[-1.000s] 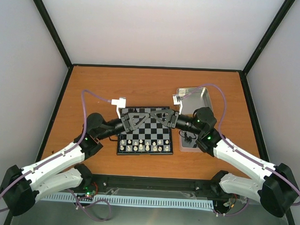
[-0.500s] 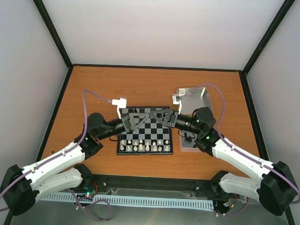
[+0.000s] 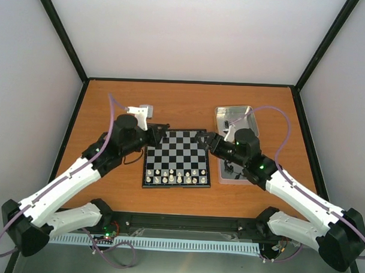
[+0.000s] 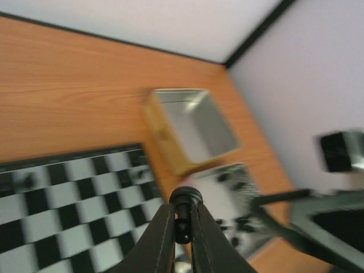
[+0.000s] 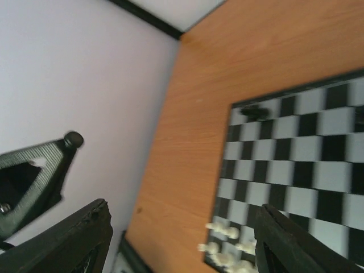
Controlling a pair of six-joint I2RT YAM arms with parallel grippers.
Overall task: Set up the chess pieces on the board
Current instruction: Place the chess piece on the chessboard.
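clamping a black round-headed chess piece (image 4: 186, 197), left tool (image 4: 183, 219); right tool (image 5: 182, 211) spread apart.

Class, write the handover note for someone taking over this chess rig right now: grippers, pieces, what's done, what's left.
Left gripper: shut on a black piece, near the board's far left corner.
Right gripper: open, empty, by the far right corner.
Done: white pieces stand on the two near rows; one placed piece stands far left.
Left: set down the held one, then bring the loose black pieces from the tin right of the board.
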